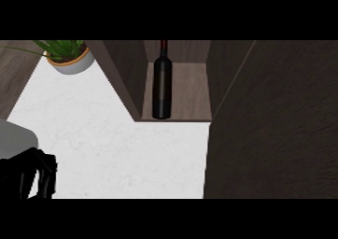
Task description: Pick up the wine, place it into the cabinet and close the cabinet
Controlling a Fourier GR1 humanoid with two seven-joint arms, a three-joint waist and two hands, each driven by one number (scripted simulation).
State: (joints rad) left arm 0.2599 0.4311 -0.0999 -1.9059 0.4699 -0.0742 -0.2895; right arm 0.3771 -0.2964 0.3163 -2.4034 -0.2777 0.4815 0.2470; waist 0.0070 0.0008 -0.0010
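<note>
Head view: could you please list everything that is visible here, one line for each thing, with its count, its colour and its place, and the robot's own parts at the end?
wine bottle: one, dark with a red top, standing on the shelf inside the open cabinet
cabinet: one, dark brown wood, upper middle of the view, its inside open to view
cabinet door: one, dark brown, open, filling the right side of the view
potted plant: one, green leaves in a white pot with an orange rim, upper left on the counter
counter: one, white and marbled, left and centre
left hand: one, black, on a grey forearm, lower left corner, fingers curled, holding nothing
right hand: not in view
</note>
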